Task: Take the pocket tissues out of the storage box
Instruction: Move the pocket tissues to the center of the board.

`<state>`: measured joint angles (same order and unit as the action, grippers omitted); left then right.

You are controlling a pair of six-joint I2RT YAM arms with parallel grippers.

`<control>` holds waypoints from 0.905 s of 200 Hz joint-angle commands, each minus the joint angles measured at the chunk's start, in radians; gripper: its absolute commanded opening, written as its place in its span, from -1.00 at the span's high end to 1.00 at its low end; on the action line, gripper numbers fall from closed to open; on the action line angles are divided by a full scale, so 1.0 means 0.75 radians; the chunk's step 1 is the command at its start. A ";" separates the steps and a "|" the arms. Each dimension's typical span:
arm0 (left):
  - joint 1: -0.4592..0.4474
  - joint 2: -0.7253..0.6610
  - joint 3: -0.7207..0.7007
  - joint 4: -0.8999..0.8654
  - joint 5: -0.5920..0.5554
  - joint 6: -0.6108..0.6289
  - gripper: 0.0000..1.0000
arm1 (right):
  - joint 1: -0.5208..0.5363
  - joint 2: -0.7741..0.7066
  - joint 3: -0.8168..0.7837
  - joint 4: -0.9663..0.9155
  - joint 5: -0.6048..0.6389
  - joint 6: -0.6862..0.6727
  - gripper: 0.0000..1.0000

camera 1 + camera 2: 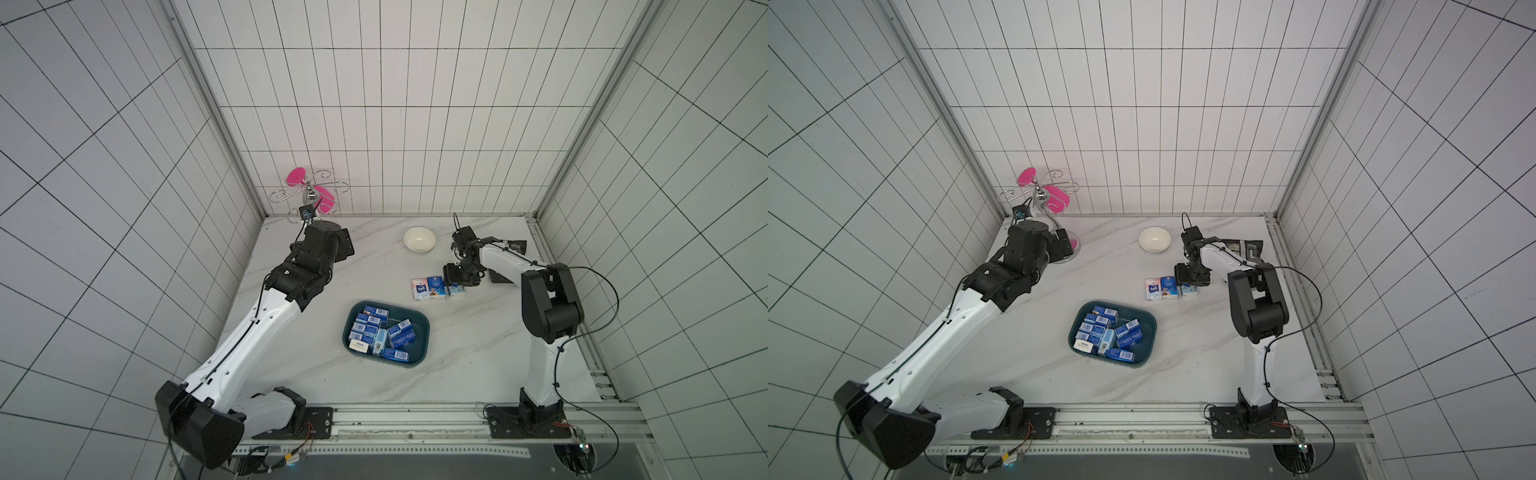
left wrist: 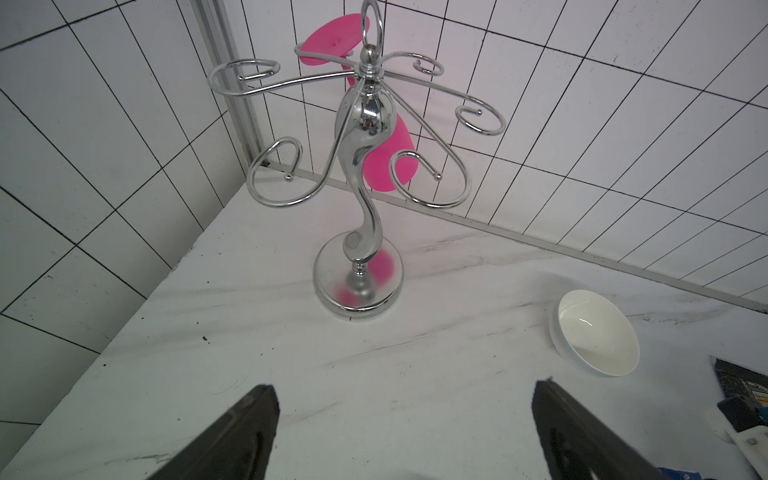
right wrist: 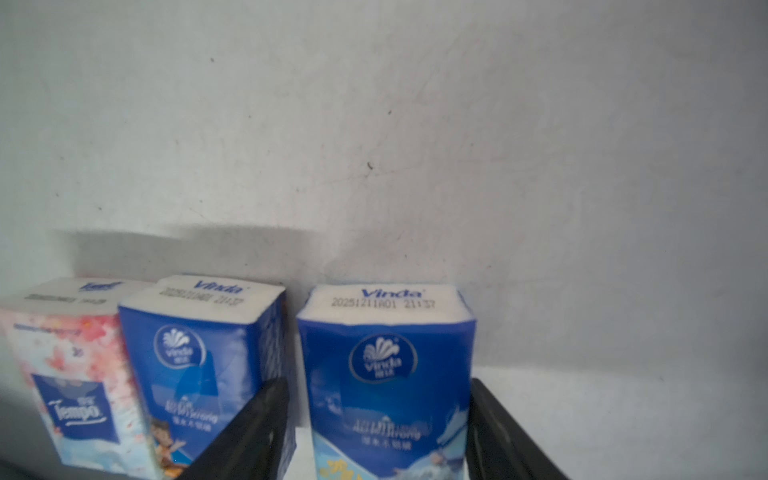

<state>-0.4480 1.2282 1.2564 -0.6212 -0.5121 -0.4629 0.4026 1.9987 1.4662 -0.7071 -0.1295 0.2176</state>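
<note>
The dark teal storage box [image 1: 423, 330] [image 1: 1153, 328] lies mid-table with several blue pocket tissues [image 1: 376, 332] packed inside. Three packs stand in a row on the table behind it: a pinkish-white one [image 1: 419, 288] [image 3: 70, 374], a blue one [image 1: 436, 286] [image 3: 195, 357] and another blue one [image 1: 456, 290] [image 3: 384, 365]. My right gripper [image 1: 455, 280] [image 3: 376, 386] straddles that last pack, jaws open, with a narrow gap showing beside one finger. My left gripper [image 1: 347, 245] [image 2: 405, 388] hovers open and empty near the back left.
A white bowl [image 1: 419, 239] [image 2: 596, 332] sits at the back. A chrome hook stand [image 1: 309, 193] [image 2: 361, 232] holding pink cups is in the back left corner. A black foil packet [image 1: 515, 246] lies behind the right arm.
</note>
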 commanded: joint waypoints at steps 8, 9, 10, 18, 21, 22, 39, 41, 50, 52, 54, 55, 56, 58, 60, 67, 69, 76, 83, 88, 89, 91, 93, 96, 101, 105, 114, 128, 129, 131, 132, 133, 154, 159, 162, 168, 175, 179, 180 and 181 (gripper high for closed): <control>-0.002 -0.018 0.035 -0.005 -0.017 0.013 -0.97 | -0.019 -0.106 -0.023 -0.029 -0.003 0.007 -0.37; -0.002 -0.018 0.034 -0.006 -0.017 0.012 -0.97 | -0.020 -0.107 -0.024 -0.029 -0.003 0.007 -0.37; -0.002 -0.018 0.033 -0.006 -0.017 0.013 -0.97 | -0.021 -0.110 -0.025 -0.029 -0.003 0.006 -0.37; -0.002 -0.019 0.033 -0.006 -0.017 0.012 -0.97 | -0.025 -0.124 -0.034 -0.029 0.000 0.006 -0.35; -0.002 -0.018 0.032 -0.006 -0.017 0.013 -0.97 | -0.028 -0.128 -0.037 -0.028 0.001 0.005 -0.34; -0.002 -0.018 0.033 -0.006 -0.017 0.012 -0.97 | -0.029 -0.128 -0.039 -0.028 0.001 0.006 -0.33; -0.002 -0.019 0.034 -0.006 -0.014 0.011 -0.97 | -0.053 -0.134 -0.063 -0.010 -0.008 0.010 -0.19; -0.002 -0.018 0.035 -0.005 -0.013 0.011 -0.97 | -0.057 -0.133 -0.067 -0.006 -0.010 0.012 -0.17; -0.004 -0.018 0.035 -0.006 -0.011 0.012 -0.97 | -0.073 -0.127 -0.084 0.008 -0.027 0.018 -0.10; -0.004 -0.018 0.035 -0.006 -0.011 0.012 -0.97 | -0.076 -0.125 -0.087 0.012 -0.030 0.018 -0.09; -0.004 -0.018 0.036 -0.006 -0.011 0.011 -0.97 | -0.079 -0.124 -0.091 0.018 -0.033 0.020 -0.08; -0.004 -0.018 0.036 -0.006 -0.011 0.012 -0.97 | -0.080 -0.123 -0.093 0.020 -0.035 0.020 -0.07; -0.004 -0.018 0.036 -0.005 -0.012 0.012 -0.97 | -0.082 -0.123 -0.096 0.022 -0.038 0.021 -0.07; -0.004 -0.018 0.037 -0.005 -0.012 0.010 -0.97 | -0.084 -0.122 -0.100 0.028 -0.044 0.022 -0.06; -0.004 -0.018 0.036 -0.006 -0.013 0.011 -0.97 | -0.087 -0.121 -0.104 0.033 -0.048 0.023 -0.06; -0.004 -0.018 0.037 -0.006 -0.012 0.010 -0.97 | -0.094 -0.114 -0.115 0.050 -0.061 0.026 -0.04; -0.004 -0.017 0.037 -0.006 -0.013 0.010 -0.97 | -0.096 -0.113 -0.118 0.052 -0.064 0.027 -0.03; -0.004 -0.018 0.037 -0.006 -0.013 0.010 -0.97 | -0.100 -0.106 -0.126 0.063 -0.073 0.027 -0.03; -0.004 -0.018 0.035 -0.006 -0.013 0.013 -0.97 | -0.101 -0.104 -0.137 0.084 -0.082 0.027 -0.02; -0.004 -0.018 0.035 -0.006 -0.013 0.013 -0.97 | -0.101 -0.104 -0.146 0.101 -0.091 0.027 -0.01; -0.004 -0.018 0.036 -0.006 -0.013 0.012 -0.97 | -0.101 -0.104 -0.146 0.104 -0.092 0.027 -0.01; -0.004 -0.018 0.035 -0.006 -0.013 0.013 -0.97 | -0.101 -0.104 -0.150 0.110 -0.096 0.026 -0.01; -0.004 -0.018 0.035 -0.005 -0.013 0.013 -0.97 | -0.100 -0.104 -0.154 0.117 -0.097 0.025 -0.01; -0.004 -0.018 0.035 -0.007 -0.013 0.013 -0.97 | -0.100 -0.106 -0.159 0.124 -0.099 0.025 0.00; -0.004 -0.018 0.035 -0.008 -0.013 0.014 -0.97 | -0.100 -0.108 -0.168 0.135 -0.099 0.025 0.01; -0.004 -0.020 0.033 -0.008 -0.013 0.013 -0.97 | -0.101 -0.110 -0.171 0.143 -0.098 0.025 0.03; -0.004 -0.022 0.033 -0.008 -0.014 0.014 -0.97 | -0.102 -0.114 -0.181 0.156 -0.090 0.027 0.09; -0.004 -0.026 0.031 -0.008 -0.018 0.018 -0.97 | -0.106 -0.125 -0.191 0.166 -0.066 0.031 0.19; -0.004 -0.026 0.031 -0.007 -0.017 0.017 -0.97 | -0.108 -0.126 -0.192 0.167 -0.064 0.031 0.19; -0.004 -0.027 0.031 -0.008 -0.019 0.019 -0.97 | -0.107 -0.129 -0.195 0.170 -0.063 0.031 0.19; -0.004 -0.028 0.031 -0.008 -0.020 0.020 -0.97 | -0.107 -0.131 -0.195 0.172 -0.063 0.031 0.20; -0.004 -0.028 0.030 -0.008 -0.020 0.019 -0.97 | -0.108 -0.133 -0.197 0.174 -0.063 0.031 0.20; -0.003 -0.032 0.029 -0.007 -0.021 0.021 -0.97 | -0.118 -0.189 -0.231 0.208 -0.057 0.039 0.24; -0.004 -0.034 0.029 -0.009 -0.021 0.023 -0.97 | -0.120 -0.205 -0.239 0.216 -0.052 0.043 0.26; -0.004 -0.034 0.029 -0.008 -0.021 0.020 -0.97 | -0.120 -0.215 -0.243 0.218 -0.046 0.045 0.27; -0.004 -0.032 0.029 -0.010 -0.021 0.019 -0.97 | -0.124 -0.235 -0.249 0.222 -0.036 0.049 0.28; -0.004 -0.032 0.029 -0.009 -0.019 0.019 -0.97 | -0.127 -0.253 -0.258 0.228 -0.028 0.049 0.32; -0.004 -0.031 0.029 -0.010 -0.019 0.018 -0.97 | -0.131 -0.260 -0.261 0.229 -0.022 0.049 0.33; -0.004 -0.032 0.029 -0.010 -0.018 0.018 -0.97 | -0.131 -0.262 -0.262 0.229 -0.021 0.049 0.33; -0.004 -0.031 0.029 -0.010 -0.017 0.016 -0.97 | -0.134 -0.262 -0.263 0.229 -0.019 0.049 0.34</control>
<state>-0.4484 1.2240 1.2564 -0.6254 -0.5133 -0.4610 0.3222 1.8755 1.2964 -0.5640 -0.1749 0.2432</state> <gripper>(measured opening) 0.986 0.352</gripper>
